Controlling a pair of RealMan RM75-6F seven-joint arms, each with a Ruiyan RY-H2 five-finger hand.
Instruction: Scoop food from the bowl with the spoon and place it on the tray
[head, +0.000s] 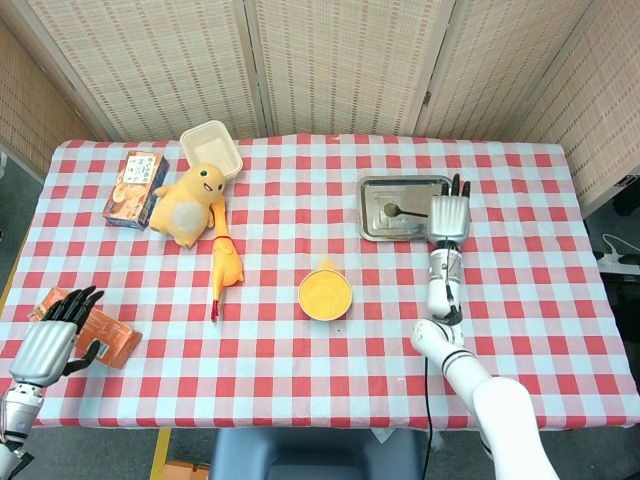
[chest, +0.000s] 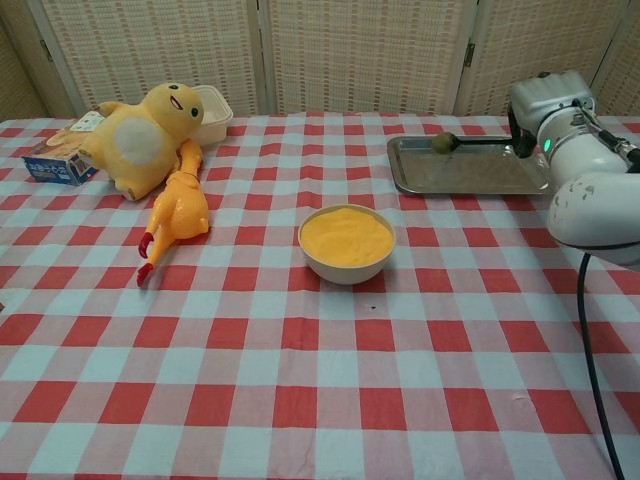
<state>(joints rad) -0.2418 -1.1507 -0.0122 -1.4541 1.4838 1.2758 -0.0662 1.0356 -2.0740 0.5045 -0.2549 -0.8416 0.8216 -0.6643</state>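
A white bowl (head: 325, 295) (chest: 346, 244) of yellow food sits mid-table. Behind it to the right lies the metal tray (head: 376, 228) (chest: 420, 181). My right hand (head: 449, 215) (chest: 543, 102) grips the dark spoon (head: 398, 210) (chest: 470, 141) by its handle at the tray's right side. The spoon head, with no food on it, is held just above the tray's middle. My left hand (head: 48, 340) hangs at the table's front left edge, fingers spread, empty, over an orange packet (head: 108, 338).
A yellow plush duck (head: 190, 205) (chest: 135, 135) and a rubber chicken (head: 224, 266) (chest: 175, 215) lie at the left. A beige container (head: 212, 147) and a snack box (head: 134, 188) (chest: 55, 158) stand at the back left. Folding screens close off the back.
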